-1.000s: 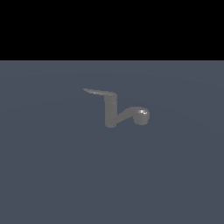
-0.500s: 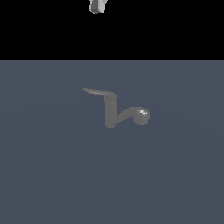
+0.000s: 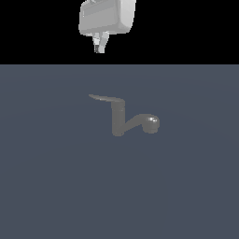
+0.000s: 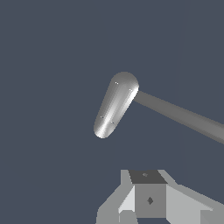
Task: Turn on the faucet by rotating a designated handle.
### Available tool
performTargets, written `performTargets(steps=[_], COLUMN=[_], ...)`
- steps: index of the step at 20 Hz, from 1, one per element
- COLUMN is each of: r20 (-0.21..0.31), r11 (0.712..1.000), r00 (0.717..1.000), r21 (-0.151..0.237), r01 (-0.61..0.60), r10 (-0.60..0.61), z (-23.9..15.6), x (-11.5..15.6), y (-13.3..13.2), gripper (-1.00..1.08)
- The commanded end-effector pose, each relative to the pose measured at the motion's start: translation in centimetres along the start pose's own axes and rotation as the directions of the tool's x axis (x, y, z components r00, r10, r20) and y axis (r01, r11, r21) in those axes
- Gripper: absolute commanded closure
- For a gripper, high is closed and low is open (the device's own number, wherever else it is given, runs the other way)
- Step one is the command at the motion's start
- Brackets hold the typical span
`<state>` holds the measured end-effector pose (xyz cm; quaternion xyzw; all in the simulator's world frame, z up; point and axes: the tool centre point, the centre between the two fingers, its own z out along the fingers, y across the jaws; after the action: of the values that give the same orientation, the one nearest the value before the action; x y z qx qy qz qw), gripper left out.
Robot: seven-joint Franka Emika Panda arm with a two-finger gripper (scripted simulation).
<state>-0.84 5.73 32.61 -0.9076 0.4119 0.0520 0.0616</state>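
The grey faucet [image 3: 118, 120] stands on the flat grey floor, with its post upright and its curved spout ending in a round head [image 3: 151, 124] toward the exterior view's right. The thin handle [image 3: 105, 98] sticks out from the post's top toward the exterior view's left. My gripper [image 3: 100, 48] hangs high above the handle, apart from it, with its fingers together and nothing between them. In the wrist view the shiny handle [image 4: 115, 106] shows from above. The spout [image 4: 183, 116] runs off the frame's edge, and my gripper [image 4: 146, 183] is clear of both.
The plain dark grey floor [image 3: 56, 186] spreads all around the faucet. Nothing else stands on it.
My gripper has come down into the exterior view from above: absent a second ago, a tip half a second ago, the whole hand now. The faucet has not moved.
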Motion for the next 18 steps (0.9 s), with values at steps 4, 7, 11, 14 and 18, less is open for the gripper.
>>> performTargets(steps=[4,7,11,14,18], r20=[-0.026,-0.049,-0.084,-0.109,-0.135], r11=[0.989,0.975,0.95,0.932,0.912], r00=[0.989,0.974,0.947,0.927,0.904], r21=[-0.012,-0.016,-0.016,-0.012,-0.005], r01=[-0.147,-0.224,-0.312,-0.363,-0.411], r10=[0.147,0.223,0.31,0.359,0.406], z=[4.4,6.9,10.0,11.8,13.7], x=[1.6,2.4,3.3,3.8,4.3], y=[-2.9,-4.3,-5.8,-6.7,-7.5], gripper=[1.08,1.08,1.08,1.08,1.08])
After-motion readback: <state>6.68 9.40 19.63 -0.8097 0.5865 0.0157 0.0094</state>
